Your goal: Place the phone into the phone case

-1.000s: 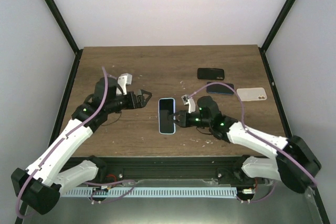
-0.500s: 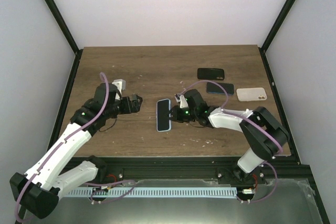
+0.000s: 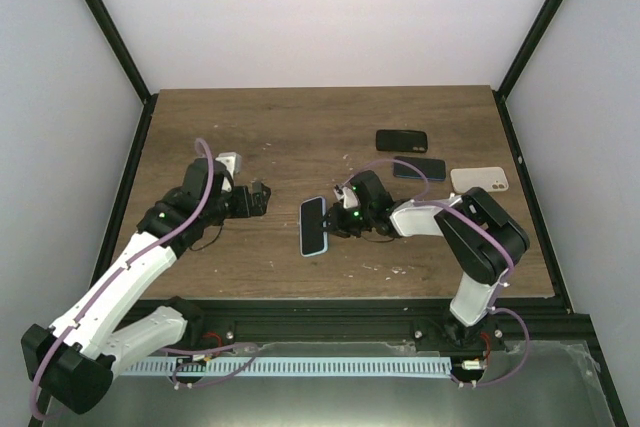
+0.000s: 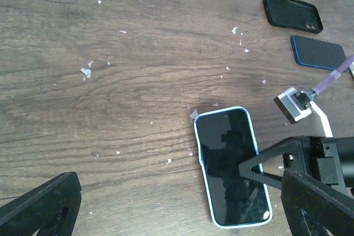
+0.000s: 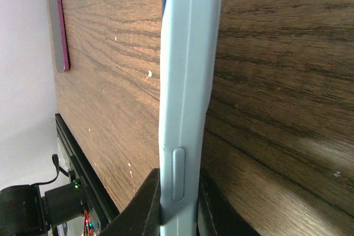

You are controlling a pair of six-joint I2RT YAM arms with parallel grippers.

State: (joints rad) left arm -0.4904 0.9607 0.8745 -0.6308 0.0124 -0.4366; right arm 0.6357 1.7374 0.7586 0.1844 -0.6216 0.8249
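The phone (image 3: 313, 226) has a black screen and sits inside a light blue phone case (image 4: 206, 161) that rims it all round. It lies near the middle of the table, slightly askew. My right gripper (image 3: 334, 224) is shut on the cased phone's right long edge. In the right wrist view its fingertips (image 5: 150, 192) pinch the case's side (image 5: 188, 81) just by a side button. My left gripper (image 3: 262, 197) hovers to the left of the phone, open and empty. Its fingers (image 4: 41, 205) stand wide apart at the bottom corners of the left wrist view.
A black case (image 3: 401, 139), a dark blue phone (image 3: 419, 168) and a pale beige case (image 3: 479, 179) lie at the back right. A slim dark-red slab (image 5: 58, 26) lies on the wood in the right wrist view. White crumbs dot the table (image 3: 300, 127).
The right arm has folded in towards the centre, and the cased phone has shifted slightly left and turned a little in its grip. The left gripper has drawn back to the left.
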